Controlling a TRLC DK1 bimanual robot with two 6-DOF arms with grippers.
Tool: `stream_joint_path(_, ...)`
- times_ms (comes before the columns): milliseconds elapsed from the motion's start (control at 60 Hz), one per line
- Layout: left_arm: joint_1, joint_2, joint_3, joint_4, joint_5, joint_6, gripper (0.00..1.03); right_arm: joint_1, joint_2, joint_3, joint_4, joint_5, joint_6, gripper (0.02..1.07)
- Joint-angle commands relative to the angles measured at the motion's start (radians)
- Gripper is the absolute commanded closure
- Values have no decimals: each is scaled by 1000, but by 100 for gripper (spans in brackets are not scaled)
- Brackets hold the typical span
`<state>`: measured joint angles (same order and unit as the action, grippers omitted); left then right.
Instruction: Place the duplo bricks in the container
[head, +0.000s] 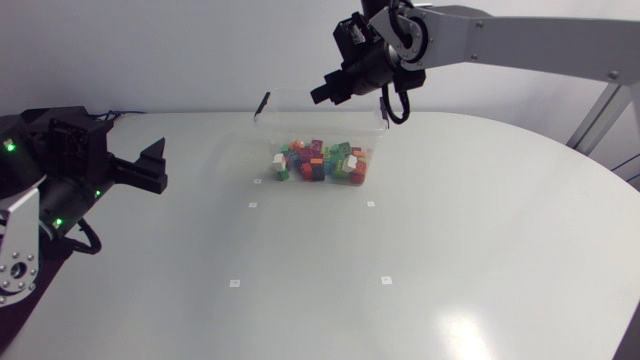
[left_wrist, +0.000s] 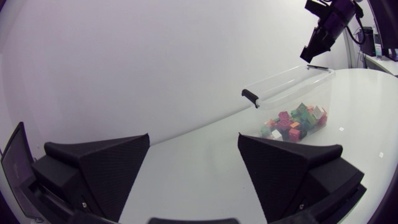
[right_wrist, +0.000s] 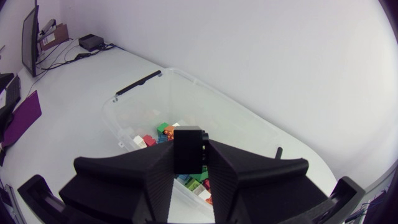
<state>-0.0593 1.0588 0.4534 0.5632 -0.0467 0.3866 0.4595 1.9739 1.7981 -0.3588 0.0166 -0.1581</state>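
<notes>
White counter (head: 450, 250) (left_wrist: 367, 99) (right_wrist: 74, 87) across the whole scene, rounded toward the right.

Right arm (head: 520, 40) in from the upper right edge of the head view, stretched out high over the counter. Left arm (head: 50, 170) low at the left edge, well apart from everything else.

Clear container (head: 285, 125) (left_wrist: 280, 87) (right_wrist: 134, 106) toward the back of the counter, near its middle, open on top, with a black handle at either end.

Right gripper (head: 322, 97) (left_wrist: 313, 50) (right_wrist: 188, 140) hanging above the container's rear rim, not touching it, pointed down into the opening. Clamped on a black brick (right_wrist: 188, 152), one broad finger pressed against each side. Seen from the right wrist, directly over the container's inside, with the pile below and just past the fingers.

Left gripper (head: 155, 170) (left_wrist: 194, 143) with fingers spread wide and nothing between them. Aimed across the counter toward the container, which lies well ahead of it and off toward its right finger.

Heap of duplo bricks (head: 320, 162) (left_wrist: 295, 121) (right_wrist: 163, 129) on the container floor: red, green, orange, blue and white, spread from end to end. A white brick (head: 279, 160) at the heap's edge nearest the left arm.

Four small white marks (head: 253, 205) on the counter in front of the container, set out as a square.
</notes>
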Motion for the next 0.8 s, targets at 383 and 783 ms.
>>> stream_joint_path(383, -17, -229, -205, 86, -61, 35, 4, -22, 249, 256, 17, 80, 17, 76)
stream_joint_path(783, 10, -434, -311, 41, -85, 58, 4, -18, 241, 218, 86, 157, 3, 7)
